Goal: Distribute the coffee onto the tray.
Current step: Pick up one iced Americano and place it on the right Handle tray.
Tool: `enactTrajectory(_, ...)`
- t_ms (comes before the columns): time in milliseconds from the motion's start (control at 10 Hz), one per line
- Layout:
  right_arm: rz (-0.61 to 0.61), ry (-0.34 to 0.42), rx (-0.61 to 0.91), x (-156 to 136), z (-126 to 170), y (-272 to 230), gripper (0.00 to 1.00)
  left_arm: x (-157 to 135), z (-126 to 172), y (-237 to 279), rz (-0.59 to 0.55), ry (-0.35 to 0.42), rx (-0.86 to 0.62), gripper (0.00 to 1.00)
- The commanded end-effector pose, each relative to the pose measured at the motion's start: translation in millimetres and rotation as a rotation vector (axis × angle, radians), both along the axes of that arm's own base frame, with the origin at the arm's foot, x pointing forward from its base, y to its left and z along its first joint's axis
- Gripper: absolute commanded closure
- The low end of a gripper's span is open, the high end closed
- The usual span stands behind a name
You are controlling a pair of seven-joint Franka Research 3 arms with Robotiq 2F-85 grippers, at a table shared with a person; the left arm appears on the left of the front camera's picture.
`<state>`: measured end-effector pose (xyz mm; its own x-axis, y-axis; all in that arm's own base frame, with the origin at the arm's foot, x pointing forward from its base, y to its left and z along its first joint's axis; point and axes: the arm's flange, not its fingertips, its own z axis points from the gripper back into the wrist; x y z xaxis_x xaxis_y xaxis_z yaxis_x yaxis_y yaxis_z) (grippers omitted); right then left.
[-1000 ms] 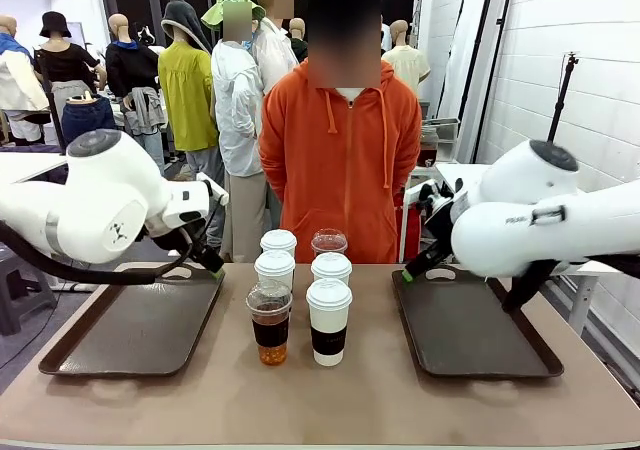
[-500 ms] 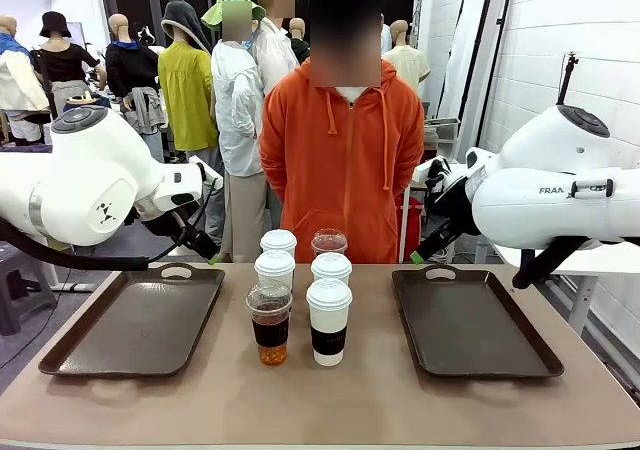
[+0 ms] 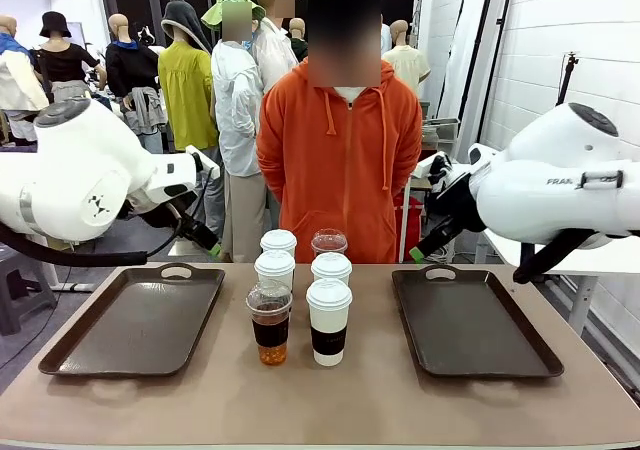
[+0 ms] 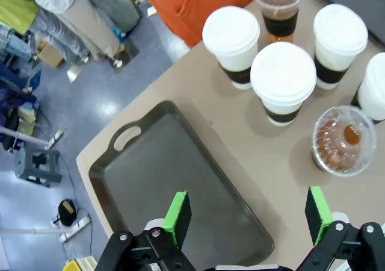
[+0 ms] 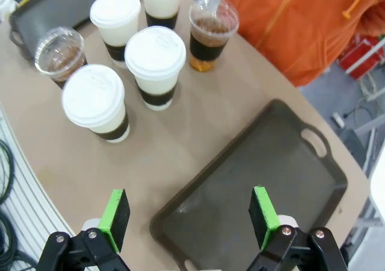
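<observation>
The left gripper [image 4: 246,214] hangs above the far end of the left tray [image 3: 130,325], the right gripper [image 5: 188,217] above the far end of the right tray [image 3: 470,325]; both have their jaws wide apart and hold nothing. The six cups [image 3: 328,320] stand bunched on the table [image 3: 320,400] between the trays, in two columns of three, with one clear cup [image 3: 270,328] front left and another back right. A person [image 3: 340,160] in orange stands behind

left gripper [image 4: 248,215] aloft, jaws apart | right gripper [image 5: 189,218] aloft, jaws apart
</observation>
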<state>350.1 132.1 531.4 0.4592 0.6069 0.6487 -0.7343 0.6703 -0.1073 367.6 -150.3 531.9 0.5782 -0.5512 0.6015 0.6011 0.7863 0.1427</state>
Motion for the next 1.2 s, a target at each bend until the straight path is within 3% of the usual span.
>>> enactTrajectory(0,0.117,-0.056,0.115,-5.0,6.7,-16.6,0.00,-9.1,0.7,17.7,-0.133,-0.039,-0.122,0.00)
enactTrajectory(200,0.195,-0.110,0.208,-4.8,11.9,-32.8,0.00,-11.7,0.8,28.8,-0.201,-0.081,-0.217,0.00)
enactTrajectory(600,0.290,-0.151,0.331,0.9,12.4,-45.0,0.00,-14.0,-6.8,45.7,-0.229,-0.122,-0.367,0.00)
enactTrajectory(900,0.273,-0.141,0.319,4.4,11.9,-38.7,0.00,-12.3,-11.4,45.5,-0.210,-0.126,-0.362,0.00)
enactTrajectory(1000,0.199,-0.156,0.303,3.9,13.3,-36.5,0.00,2.3,15.3,43.0,-0.196,-0.097,-0.356,0.00)
enactTrajectory(1100,0.275,-0.131,0.322,3.2,21.2,-45.0,0.00,2.3,15.3,43.0,-0.196,-0.097,-0.356,0.00)
